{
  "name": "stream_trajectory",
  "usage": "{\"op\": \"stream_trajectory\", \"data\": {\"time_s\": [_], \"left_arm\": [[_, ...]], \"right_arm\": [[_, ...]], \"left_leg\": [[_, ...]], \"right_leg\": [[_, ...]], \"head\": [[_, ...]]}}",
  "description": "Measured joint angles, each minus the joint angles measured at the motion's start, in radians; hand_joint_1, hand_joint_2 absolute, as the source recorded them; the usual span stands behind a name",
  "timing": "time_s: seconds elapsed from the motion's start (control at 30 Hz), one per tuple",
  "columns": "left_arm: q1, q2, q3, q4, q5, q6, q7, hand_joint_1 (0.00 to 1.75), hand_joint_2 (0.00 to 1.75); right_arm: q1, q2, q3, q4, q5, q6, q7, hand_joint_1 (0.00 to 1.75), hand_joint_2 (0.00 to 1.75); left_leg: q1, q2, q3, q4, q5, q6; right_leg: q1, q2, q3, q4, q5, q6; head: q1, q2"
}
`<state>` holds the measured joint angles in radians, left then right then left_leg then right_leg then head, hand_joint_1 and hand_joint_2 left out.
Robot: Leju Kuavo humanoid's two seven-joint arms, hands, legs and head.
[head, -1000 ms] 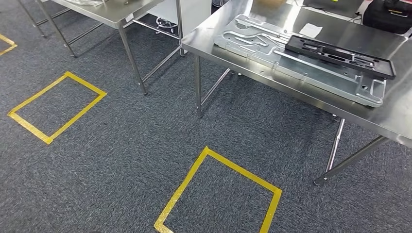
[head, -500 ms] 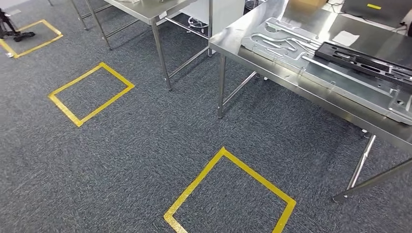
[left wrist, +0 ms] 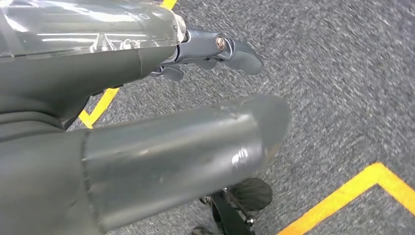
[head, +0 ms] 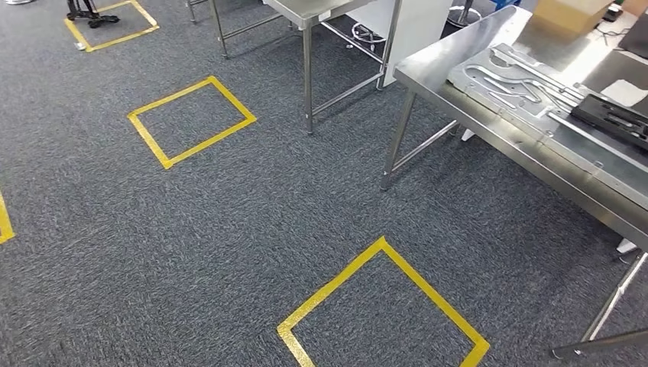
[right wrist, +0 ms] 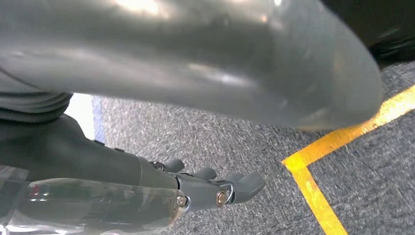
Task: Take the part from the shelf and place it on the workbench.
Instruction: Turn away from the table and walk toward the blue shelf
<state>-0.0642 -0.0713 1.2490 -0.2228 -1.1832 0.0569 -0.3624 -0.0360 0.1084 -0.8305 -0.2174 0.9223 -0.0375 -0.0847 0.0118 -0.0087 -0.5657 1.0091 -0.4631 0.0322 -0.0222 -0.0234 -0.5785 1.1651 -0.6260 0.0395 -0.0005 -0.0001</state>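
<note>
With both grey hands, left (left wrist: 147, 122) and right (right wrist: 205, 147), hanging empty and loosely spread, the steel workbench (head: 489, 122) sits aside, presumably pending pickup.

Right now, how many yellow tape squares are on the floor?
3: nearest square, middle square, far square. A yellow strip at the left edge may be another.

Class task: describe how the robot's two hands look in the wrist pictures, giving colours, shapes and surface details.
The left hand and the right hand look alike: a thick, glossy grey rounded thumb, darker slate fingers with brass-coloured pins, and a shiny clear cover over the back.
</note>
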Motion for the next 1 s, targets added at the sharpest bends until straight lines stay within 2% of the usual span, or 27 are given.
{"op": "stream_trajectory", "data": {"time_s": [0.03, 0.07, 0.1, 0.13, 0.17, 0.23, 0.27, 0.3, 0.37, 0.4, 0.43, 0.5, 0.53, 0.57, 0.6, 0.63, 0.7, 0.73, 0.77, 0.8, 0.87, 0.9, 0.93, 1.0], "left_arm": [[-0.001, 0.0, 0.0, 0.0, 0.0, -0.001, 0.0, 0.0, 0.0], [-0.001, 0.0, 0.0, 0.0, -0.001, -0.001, 0.0, 0.0, 0.0], [0.0, 0.0, 0.0, 0.0, -0.002, -0.002, 0.001, 0.0, 0.0], [0.001, 0.0, 0.0, 0.0, -0.003, -0.002, 0.001, 0.0, 0.0], [0.002, 0.0, 0.0, 0.0, -0.004, -0.002, 0.001, 0.0, 0.0], [0.0, -0.005, -0.001, 0.0, -0.009, 0.003, 0.006, 0.0, 0.0], [-0.002, -0.007, -0.002, 0.0, -0.011, 0.009, 0.009, 0.0, 0.0], [-0.003, -0.008, -0.002, 0.0, -0.011, 0.015, 0.014, 0.0, 0.0], [0.0, -0.008, -0.002, 0.0, -0.012, 0.023, 0.02, 0.0, 0.0], [0.002, -0.008, -0.002, 0.0, -0.011, 0.024, 0.021, 0.0, 0.0], [0.002, -0.009, -0.002, 0.0, -0.011, 0.024, 0.021, 0.0, 0.0], [-0.001, -0.009, -0.002, 0.0, -0.011, 0.023, 0.021, 0.0, 0.0], [-0.002, -0.009, -0.002, 0.0, -0.011, 0.021, 0.021, 0.0, 0.0], [-0.003, -0.009, -0.002, 0.0, -0.011, 0.02, 0.021, 0.0, 0.0], [-0.002, -0.009, -0.002, 0.0, -0.01, 0.018, 0.021, 0.0, 0.0], [0.0, -0.009, -0.002, 0.0, -0.01, 0.016, 0.021, 0.0, 0.0], [0.001, -0.009, -0.002, 0.0, -0.011, 0.014, 0.019, 0.0, 0.0], [0.0, -0.009, -0.003, 0.0, -0.011, 0.013, 0.018, 0.0, 0.0], [-0.002, -0.01, -0.003, 0.0, -0.012, 0.013, 0.016, 0.0, 0.0], [-0.002, -0.01, -0.003, 0.0, -0.012, 0.013, 0.015, 0.0, 0.0], [0.001, -0.01, -0.003, 0.0, -0.013, 0.012, 0.013, 0.0, 0.0], [0.003, -0.011, -0.003, 0.0, -0.013, 0.012, 0.012, 0.0, 0.0], [0.004, -0.011, -0.003, 0.0, -0.013, 0.012, 0.012, 0.0, 0.0], [0.002, -0.012, -0.003, 0.0, -0.014, 0.012, 0.01, 0.0, 0.0]], "right_arm": [[0.002, 0.0, 0.0, 0.0, 0.0, 0.0, 0.001, 0.0, 0.0], [0.003, -0.001, 0.0, 0.0, 0.0, 0.0, 0.002, 0.0, 0.0], [0.004, -0.001, 0.0, 0.0, 0.0, -0.001, 0.003, 0.0, 0.0], [0.005, -0.002, 0.0, 0.0, 0.001, -0.001, 0.003, 0.0, 0.0], [0.005, -0.002, 0.0, 0.0, 0.002, -0.001, 0.004, 0.0, 0.0], [0.005, -0.005, 0.0, 0.001, 0.004, -0.002, 0.004, 0.0, 0.0], [0.005, -0.007, 0.0, 0.001, 0.005, -0.002, 0.004, 0.0, 0.0], [0.004, -0.009, 0.0, 0.001, 0.006, -0.002, 0.005, 0.0, 0.0], [0.0, -0.008, 0.0, 0.001, 0.009, -0.003, 0.004, 0.0, 0.0], [-0.001, -0.008, 0.0, 0.001, 0.01, -0.003, 0.004, 0.0, 0.0], [0.0, -0.007, 0.0, 0.001, 0.011, -0.003, 0.004, 0.0, 0.0], [0.004, -0.007, 0.0, 0.001, 0.012, -0.003, 0.005, 0.0, 0.0], [0.006, -0.007, 0.0, 0.001, 0.012, -0.003, 0.005, 0.0, 0.0], [0.007, -0.007, 0.0, 0.001, 0.012, -0.003, 0.005, 0.0, 0.0], [0.007, -0.007, 0.0, 0.001, 0.012, -0.003, 0.005, 0.0, 0.0], [0.007, -0.007, 0.0, 0.001, 0.012, -0.003, 0.005, 0.0, 0.0], [0.006, -0.007, 0.0, 0.001, 0.012, -0.003, 0.005, 0.0, 0.0], [0.005, -0.008, 0.0, 0.001, 0.013, -0.003, 0.005, 0.0, 0.0], [0.005, -0.008, 0.0, 0.001, 0.013, -0.004, 0.005, 0.0, 0.0], [0.004, -0.008, 0.0, 0.001, 0.013, -0.005, 0.005, 0.0, 0.0], [-0.001, -0.008, 0.0, 0.001, 0.015, -0.006, 0.005, 0.0, 0.0], [-0.004, -0.008, 0.0, 0.001, 0.015, -0.006, 0.005, 0.0, 0.0], [-0.004, -0.008, 0.0, 0.001, 0.016, -0.006, 0.005, 0.0, 0.0], [-0.001, -0.008, 0.0, 0.002, 0.017, -0.006, 0.005, 0.0, 0.0]], "left_leg": [[-0.003, -0.011, -0.004, 0.001, 0.002, 0.003], [-0.006, -0.022, -0.006, 0.001, 0.003, 0.005], [-0.009, -0.035, -0.008, 0.002, 0.004, 0.006], [-0.012, -0.048, -0.008, 0.004, 0.005, 0.007], [-0.014, -0.06, -0.007, 0.005, 0.005, 0.006], [-0.017, -0.083, -0.008, 0.007, 0.007, 0.003], [-0.017, -0.094, -0.011, 0.008, 0.009, -0.001], [-0.016, -0.104, -0.015, 0.008, 0.012, -0.006], [-0.013, -0.121, -0.02, 0.005, 0.018, -0.018], [-0.014, -0.109, -0.024, 0.012, 0.013, -0.023], [-0.016, -0.085, -0.036, 0.037, -0.004, -0.027], [-0.014, -0.026, -0.085, 0.144, -0.068, -0.036], [-0.01, -0.011, -0.116, 0.21, -0.1, -0.042], [-0.005, -0.004, -0.138, 0.261, -0.118, -0.048], [0.0, 0.001, -0.143, 0.279, -0.119, -0.053], [0.005, 0.006, -0.127, 0.255, -0.099, -0.058], [0.01, 0.037, -0.052, 0.121, -0.042, -0.063], [0.01, 0.053, -0.019, 0.06, -0.022, -0.061], [0.008, 0.065, 0.0, 0.023, -0.014, -0.057], [0.005, 0.067, 0.005, 0.011, -0.015, -0.05], [0.002, 0.047, 0.002, 0.01, -0.011, -0.034], [0.002, 0.037, 0.002, 0.006, -0.008, -0.027], [0.003, 0.028, 0.003, 0.002, -0.004, -0.02], [0.005, 0.01, 0.002, -0.003, 0.003, -0.009]], "right_leg": [[0.001, 0.011, -0.034, 0.067, -0.027, -0.002], [0.003, 0.017, -0.057, 0.112, -0.037, -0.005], [0.005, 0.02, -0.064, 0.12, -0.026, -0.009], [0.008, 0.024, -0.051, 0.09, 0.004, -0.016], [0.012, 0.036, -0.022, 0.026, 0.045, -0.025], [0.018, 0.078, 0.037, -0.103, 0.1, -0.043], [0.02, 0.093, 0.052, -0.14, 0.11, -0.048], [0.021, 0.097, 0.057, -0.155, 0.11, -0.05], [0.019, 0.075, 0.061, -0.168, 0.118, -0.054], [0.016, 0.063, 0.066, -0.178, 0.124, -0.058], [0.013, 0.049, 0.07, -0.187, 0.129, -0.062], [0.013, 0.019, 0.074, -0.195, 0.132, -0.067], [0.013, 0.004, 0.073, -0.194, 0.132, -0.068], [0.014, -0.011, 0.072, -0.193, 0.131, -0.067], [0.014, -0.025, 0.071, -0.191, 0.129, -0.065], [0.012, -0.037, 0.071, -0.189, 0.127, -0.062], [0.011, -0.061, 0.072, -0.179, 0.118, -0.051], [0.011, -0.071, 0.073, -0.173, 0.112, -0.044], [0.013, -0.08, 0.074, -0.168, 0.108, -0.037], [0.014, -0.088, 0.075, -0.166, 0.105, -0.03], [0.013, -0.101, 0.08, -0.168, 0.103, -0.018], [0.009, -0.093, 0.081, -0.165, 0.097, -0.012], [0.006, -0.073, 0.076, -0.148, 0.082, -0.008], [0.002, -0.014, 0.035, -0.053, 0.02, -0.004]], "head": [[0.001, 0.0], [0.001, 0.0], [0.001, 0.0], [0.001, 0.0], [0.001, 0.0], [0.0, 0.0], [0.0, 0.0], [-0.001, 0.0], [0.0, 0.0], [-0.001, 0.0], [-0.003, 0.0], [-0.008, 0.0], [-0.01, 0.0], [-0.01, 0.0], [-0.01, 0.0], [-0.01, 0.0], [-0.01, 0.0], [-0.009, 0.0], [-0.008, 0.0], [-0.007, 0.0], [-0.006, 0.0], [-0.004, 0.0], [-0.002, 0.0], [0.004, 0.0]]}}
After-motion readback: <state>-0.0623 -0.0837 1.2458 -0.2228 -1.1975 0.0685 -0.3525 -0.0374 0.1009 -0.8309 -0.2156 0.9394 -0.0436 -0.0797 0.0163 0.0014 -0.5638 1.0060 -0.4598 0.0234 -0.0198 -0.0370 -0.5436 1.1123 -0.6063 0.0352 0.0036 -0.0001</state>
